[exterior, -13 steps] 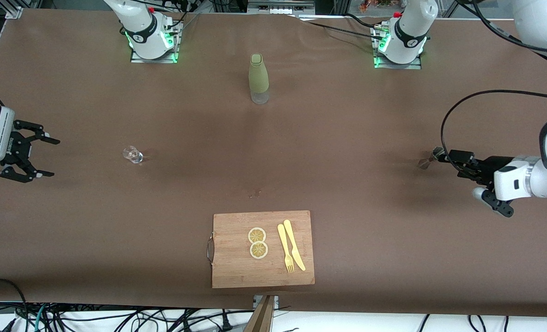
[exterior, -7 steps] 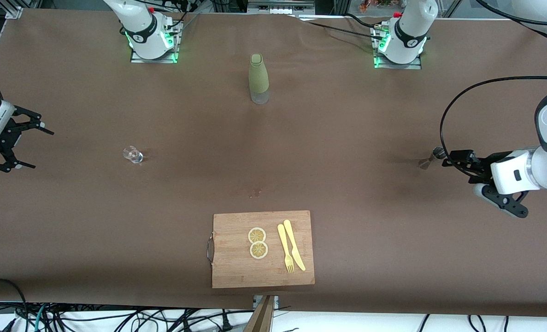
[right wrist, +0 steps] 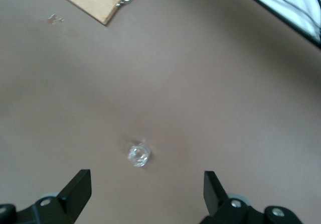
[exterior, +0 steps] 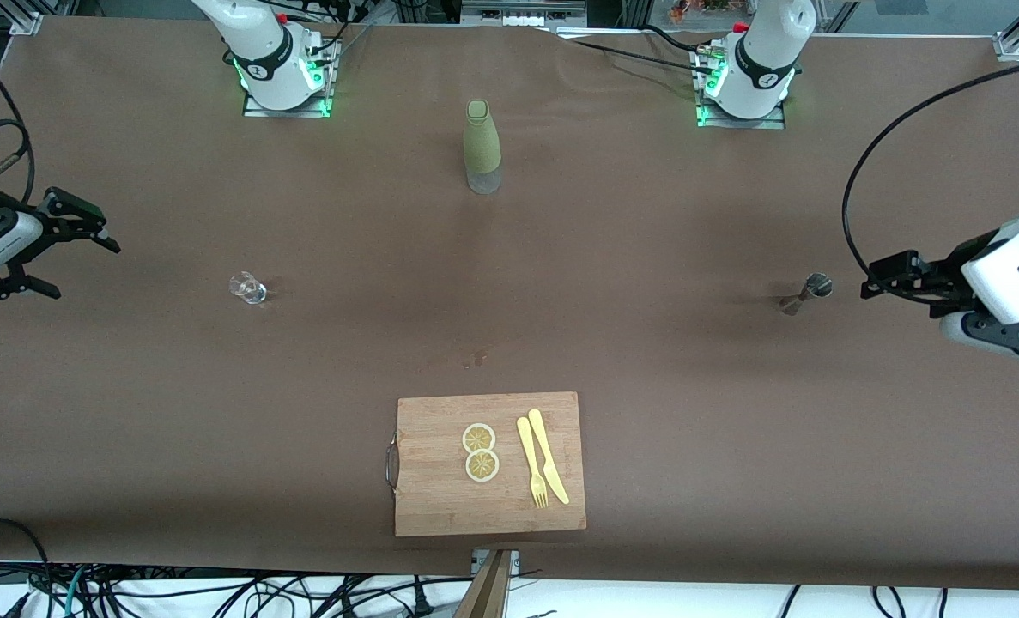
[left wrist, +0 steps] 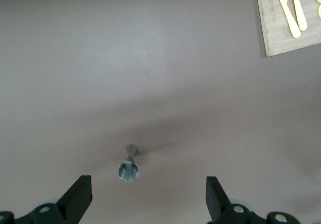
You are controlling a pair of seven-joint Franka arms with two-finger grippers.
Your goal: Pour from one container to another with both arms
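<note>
A small clear glass [exterior: 247,287] stands toward the right arm's end of the table. My right gripper [exterior: 84,270] hangs open in the air beside it, apart from it. In the right wrist view the glass [right wrist: 138,155] shows ahead of the open right gripper [right wrist: 146,181], with nothing between the fingers. A small metal jigger [exterior: 805,293] stands toward the left arm's end. My left gripper [exterior: 904,305] is open high above the table, well away from the jigger. The left wrist view has the jigger [left wrist: 128,168] ahead of the open left gripper [left wrist: 148,189].
A tall green bottle [exterior: 482,146] stands upright midway between the two arm bases. A wooden cutting board [exterior: 432,481] lies near the table's front edge with two lemon slices [exterior: 480,452], a yellow fork [exterior: 530,463] and knife [exterior: 548,455].
Both grippers have drawn back toward their ends of the table. The left gripper has come away from the jigger, which now stands free. The right gripper has swung round a good way.
</note>
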